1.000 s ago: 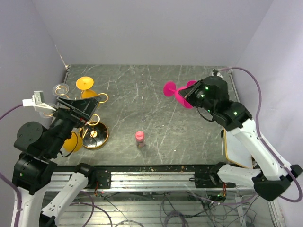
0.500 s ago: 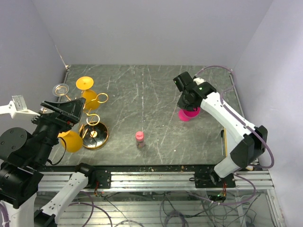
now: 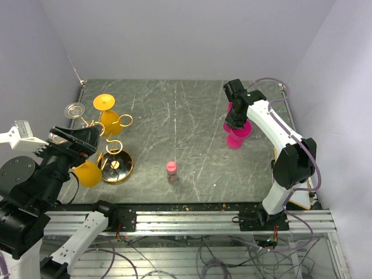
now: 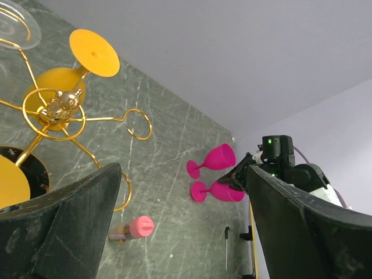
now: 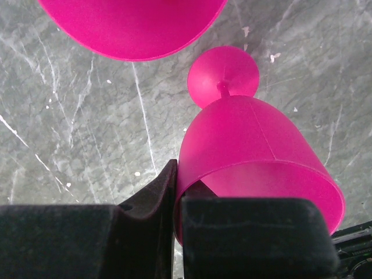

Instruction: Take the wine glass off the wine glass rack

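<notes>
R tool (image 5: pixel 177 195) clamped on rim of pink wine glass (image 5: pixel 250 139), upright nr far-right corner of surface (image 3: pixel 174 116), 2nd pink glass (image 5: pixel 133 23) just beside, L tool (image 4: pixel 183 171) fingers apart nr wine glass rack (image 3: pixel 115 164) at left edge, orange glasses (image 3: pixel 104 103) on it

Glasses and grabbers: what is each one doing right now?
Held pink glass, upright, rim pinched.
Other pink glass, upright, loose.
Far yellow glass, hanging upside down on rack.
Clear glass, hanging on rack.
Right gripper, shut on the rim.
Left gripper, open, empty.
</notes>
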You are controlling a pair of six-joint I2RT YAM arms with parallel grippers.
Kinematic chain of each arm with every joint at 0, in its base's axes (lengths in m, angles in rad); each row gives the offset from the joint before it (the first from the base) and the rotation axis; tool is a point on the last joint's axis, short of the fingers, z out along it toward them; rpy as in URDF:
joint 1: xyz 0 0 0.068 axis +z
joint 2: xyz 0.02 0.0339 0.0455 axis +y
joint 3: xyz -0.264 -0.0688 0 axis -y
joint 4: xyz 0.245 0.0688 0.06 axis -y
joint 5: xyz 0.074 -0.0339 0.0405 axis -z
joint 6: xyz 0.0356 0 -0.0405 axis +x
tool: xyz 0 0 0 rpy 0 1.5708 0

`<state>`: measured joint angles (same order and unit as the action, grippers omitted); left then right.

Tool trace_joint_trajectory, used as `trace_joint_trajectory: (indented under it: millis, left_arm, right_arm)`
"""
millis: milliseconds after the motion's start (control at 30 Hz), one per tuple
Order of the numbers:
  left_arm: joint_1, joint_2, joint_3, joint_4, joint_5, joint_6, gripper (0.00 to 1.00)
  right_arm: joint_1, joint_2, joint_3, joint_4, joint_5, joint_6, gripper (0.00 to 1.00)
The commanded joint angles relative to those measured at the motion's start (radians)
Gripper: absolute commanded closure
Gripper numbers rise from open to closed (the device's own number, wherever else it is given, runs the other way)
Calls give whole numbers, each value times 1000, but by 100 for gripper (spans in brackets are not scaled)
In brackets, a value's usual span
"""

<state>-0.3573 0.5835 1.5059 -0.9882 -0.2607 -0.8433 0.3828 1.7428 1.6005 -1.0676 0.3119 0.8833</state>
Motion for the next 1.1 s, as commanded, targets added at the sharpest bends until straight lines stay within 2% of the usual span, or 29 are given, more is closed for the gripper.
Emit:
trace_joint_trajectory:
  millis: [0,400,467,733,933,1067]
  left_arm:
    - [-2,3,64,-57,-46,27,2]
    - [-2,-53,23,-168,-146,-85,5]
    - [-2,-74,7,-187,-164,-108,6]
    - [-1,-81,29,-315,-248,-233,15]
    - [-1,-72,30,-393,-290,-307,17]
    - [-2,-55,52,-444,-295,-371,22]
  right_arm:
    - [-1,34,24,5,-43,-1,100]
    - [-3,23,9,33,-45,38,100]
    - [-3,19,5,35,-40,36,97]
    - [-2,3,11,30,-27,29,77]
    - [-2,-14,24,11,7,29,54]
    - [6,-40,24,34,-23,8,36]
